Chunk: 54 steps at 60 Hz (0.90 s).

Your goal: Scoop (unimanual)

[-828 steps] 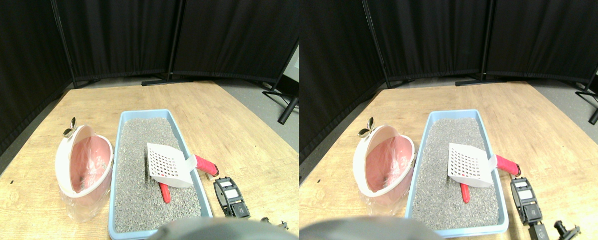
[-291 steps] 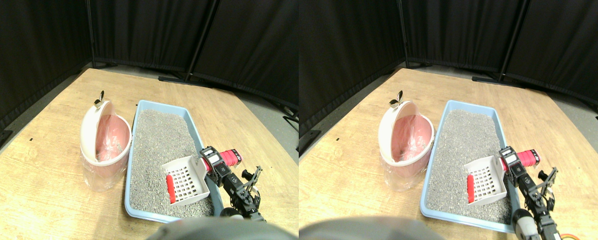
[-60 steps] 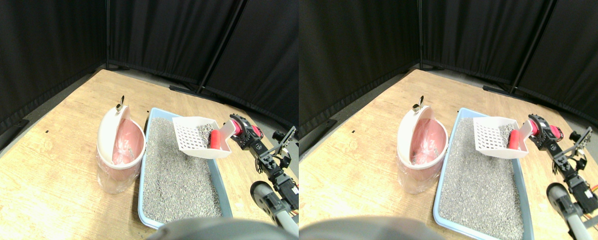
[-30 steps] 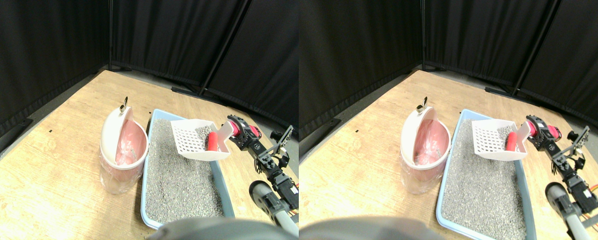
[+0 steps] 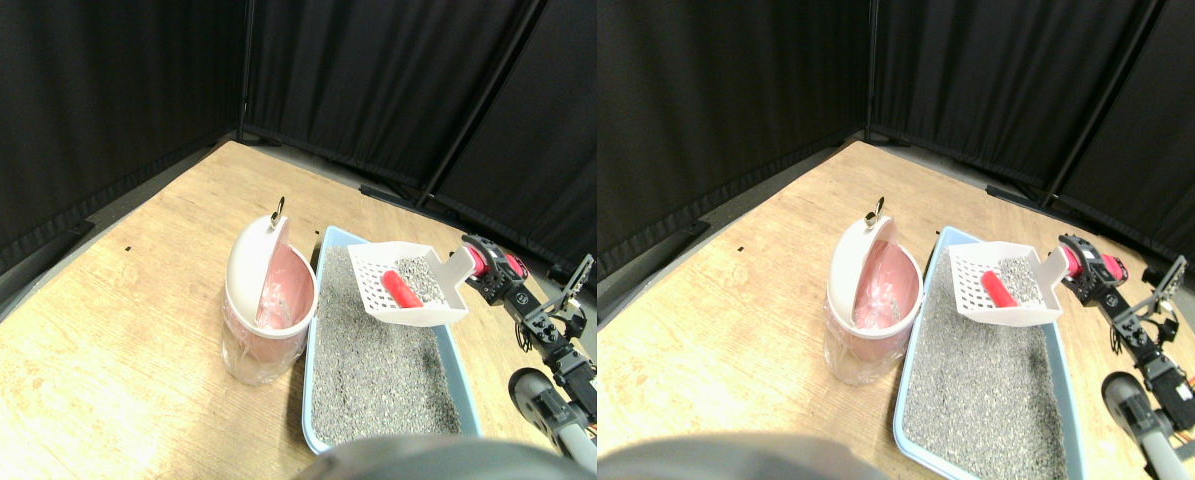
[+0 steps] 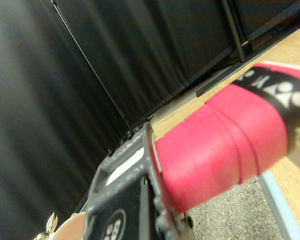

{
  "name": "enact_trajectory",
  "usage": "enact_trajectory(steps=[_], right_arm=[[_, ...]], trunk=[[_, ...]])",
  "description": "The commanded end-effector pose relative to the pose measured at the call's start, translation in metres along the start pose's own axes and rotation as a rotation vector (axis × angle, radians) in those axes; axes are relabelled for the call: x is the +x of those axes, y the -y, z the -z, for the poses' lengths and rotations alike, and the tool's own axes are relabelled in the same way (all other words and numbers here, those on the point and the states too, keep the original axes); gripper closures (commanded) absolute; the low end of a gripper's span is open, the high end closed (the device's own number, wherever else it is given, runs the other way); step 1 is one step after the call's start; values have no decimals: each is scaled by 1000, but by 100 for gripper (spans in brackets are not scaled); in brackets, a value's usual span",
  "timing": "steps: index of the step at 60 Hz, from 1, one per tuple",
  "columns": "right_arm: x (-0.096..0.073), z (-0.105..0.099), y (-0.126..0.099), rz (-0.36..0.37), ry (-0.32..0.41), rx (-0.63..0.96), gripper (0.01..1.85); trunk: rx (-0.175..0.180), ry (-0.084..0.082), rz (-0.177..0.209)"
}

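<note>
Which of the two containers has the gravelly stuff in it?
The flat blue tray; it is filled with grey litter. The round pink bin beside it has a plastic liner.

White plastic scoop, grainy grey litter

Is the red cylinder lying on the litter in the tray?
No, the red cylinder lies inside the raised white scoop, above the litter tray.

No readable text; only blurred white marks on the red handle wrap.
</note>
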Motion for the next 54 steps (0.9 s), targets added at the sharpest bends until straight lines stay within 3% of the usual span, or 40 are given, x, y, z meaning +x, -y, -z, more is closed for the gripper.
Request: enact_trajectory(steps=[1, 20, 41, 54], right_arm=[[-1, -8, -5, -34, 50, 25, 181], [3, -3, -18, -70, 42, 46, 181], [11, 4, -31, -102, 14, 23, 181], [18, 5, -37, -103, -28, -37, 181]], trunk=[[5, 3, -31], [-9, 16, -74], [-18, 14, -115], [-23, 16, -121]])
